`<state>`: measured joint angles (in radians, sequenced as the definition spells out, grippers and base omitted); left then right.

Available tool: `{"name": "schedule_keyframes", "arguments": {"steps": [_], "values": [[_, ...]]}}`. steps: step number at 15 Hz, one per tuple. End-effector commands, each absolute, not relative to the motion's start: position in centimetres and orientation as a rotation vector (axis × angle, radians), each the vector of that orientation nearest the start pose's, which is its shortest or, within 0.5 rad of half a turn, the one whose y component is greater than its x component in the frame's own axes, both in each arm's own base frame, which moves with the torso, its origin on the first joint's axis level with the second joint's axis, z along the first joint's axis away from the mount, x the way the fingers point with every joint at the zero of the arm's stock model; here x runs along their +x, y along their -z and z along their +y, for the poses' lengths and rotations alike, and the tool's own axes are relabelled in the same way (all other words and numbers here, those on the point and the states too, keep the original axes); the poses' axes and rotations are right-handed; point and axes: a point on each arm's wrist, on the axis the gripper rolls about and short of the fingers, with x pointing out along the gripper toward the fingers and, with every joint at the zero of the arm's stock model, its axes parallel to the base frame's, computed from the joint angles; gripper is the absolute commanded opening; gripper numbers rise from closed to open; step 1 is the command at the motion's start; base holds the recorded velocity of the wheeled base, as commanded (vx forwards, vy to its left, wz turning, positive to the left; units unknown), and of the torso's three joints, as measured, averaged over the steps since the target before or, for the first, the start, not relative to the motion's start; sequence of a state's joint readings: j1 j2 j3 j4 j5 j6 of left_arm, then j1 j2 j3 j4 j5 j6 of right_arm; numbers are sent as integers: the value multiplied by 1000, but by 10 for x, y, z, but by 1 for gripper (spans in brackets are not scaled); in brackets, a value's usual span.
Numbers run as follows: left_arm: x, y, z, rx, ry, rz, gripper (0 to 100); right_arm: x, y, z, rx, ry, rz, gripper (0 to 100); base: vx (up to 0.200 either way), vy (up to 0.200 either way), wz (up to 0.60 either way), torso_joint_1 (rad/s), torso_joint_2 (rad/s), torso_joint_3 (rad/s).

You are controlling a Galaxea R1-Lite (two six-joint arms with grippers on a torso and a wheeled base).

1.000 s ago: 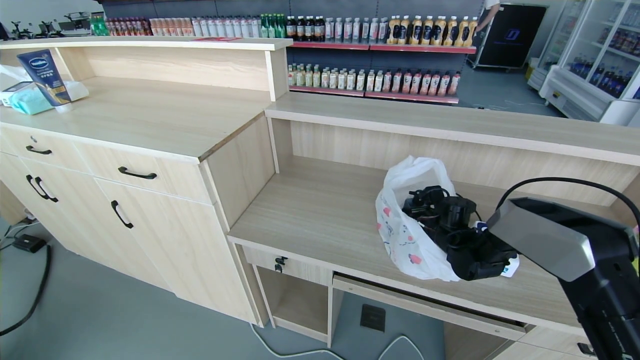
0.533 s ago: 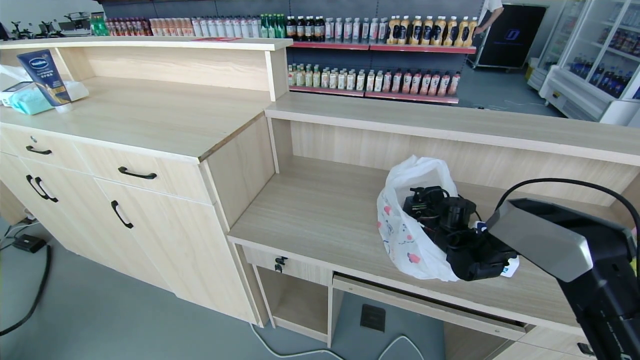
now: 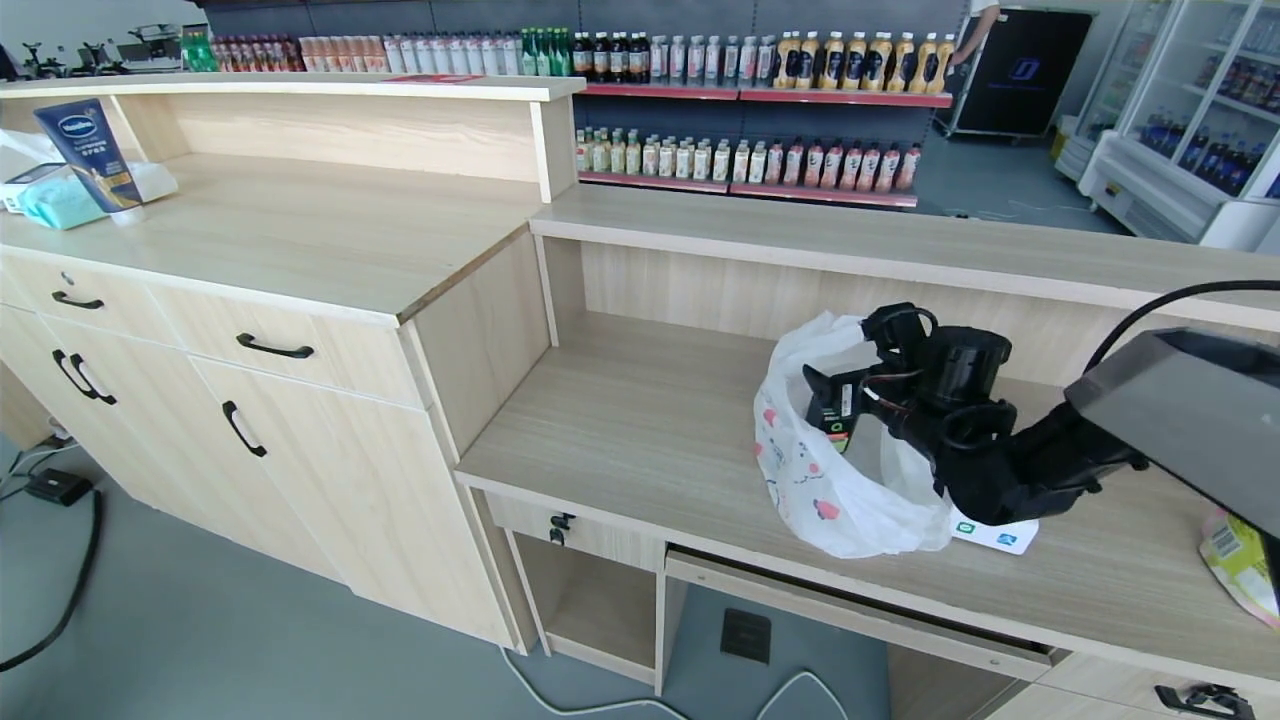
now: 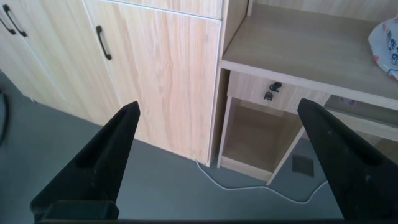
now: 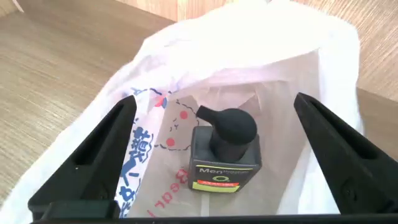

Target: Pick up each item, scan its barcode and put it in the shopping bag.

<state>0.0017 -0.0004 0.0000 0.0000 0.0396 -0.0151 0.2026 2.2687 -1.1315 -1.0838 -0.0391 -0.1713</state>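
A white shopping bag point(image 3: 830, 500) with small printed figures stands open on the lower desk. Inside it lies a dark bottle point(image 5: 224, 155) with a black pump cap and a green-yellow label; in the head view the bottle point(image 3: 836, 415) shows through the bag's mouth. My right gripper point(image 3: 870, 370) hangs just above the bag's opening, open and holding nothing, and its own view point(image 5: 214, 99) looks at a slant onto the bottle. My left gripper point(image 4: 219, 106) is open and holds nothing, high over the grey floor in front of the cabinet doors.
A white box point(image 3: 992, 535) lies on the desk beside the bag. A yellow-green packet point(image 3: 1240, 560) sits at the desk's far right. A blue tube point(image 3: 85, 150) and tissues stand on the upper counter at far left. A raised ledge point(image 3: 900, 240) runs behind the desk.
My right gripper has risen out of the bag and drawn back a little, leaving the bottle inside. The arm's move has uncovered the packet at the right.
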Motion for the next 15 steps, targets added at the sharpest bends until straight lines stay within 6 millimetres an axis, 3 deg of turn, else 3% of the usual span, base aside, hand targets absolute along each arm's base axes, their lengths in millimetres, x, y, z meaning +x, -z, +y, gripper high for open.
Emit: {"name": "schedule_keyframes", "arguments": {"steps": [1,4,5,6,8,10,13,14,15], "values": [[-23,-75,1,-15,-41,0,100,370,-167,73,-257,-161,-24,100,0,0,0,0,0,0],[-23,-75,1,-15,-41,0,100,310,-211,54,-362,-115,-48,100,0,0,0,0,0,0],[-23,-75,1,-15,-41,0,100,283,-242,40,-392,-71,-109,100,0,0,-600,-2,7,2],[-23,-75,1,-15,-41,0,100,272,-267,31,-391,-42,-148,100,0,0,-600,2,-2,-2],[-23,-75,1,-15,-41,0,100,265,-313,1,-387,75,-116,100,0,0,-600,2,0,2],[-23,-75,1,-15,-41,0,100,265,-343,-39,-324,233,5,100,0,0,-600,7,2,0],[-23,-75,1,-15,-41,0,100,272,-357,-82,-173,370,229,100,0,0,-600,1,1,1],[-23,-75,1,-15,-41,0,100,284,-346,-105,-129,427,326,100,0,0,-600,2,2,2],[-23,-75,1,-15,-41,0,100,289,-340,-116,-119,450,342,100,0,0,0,0,0,0]]}}
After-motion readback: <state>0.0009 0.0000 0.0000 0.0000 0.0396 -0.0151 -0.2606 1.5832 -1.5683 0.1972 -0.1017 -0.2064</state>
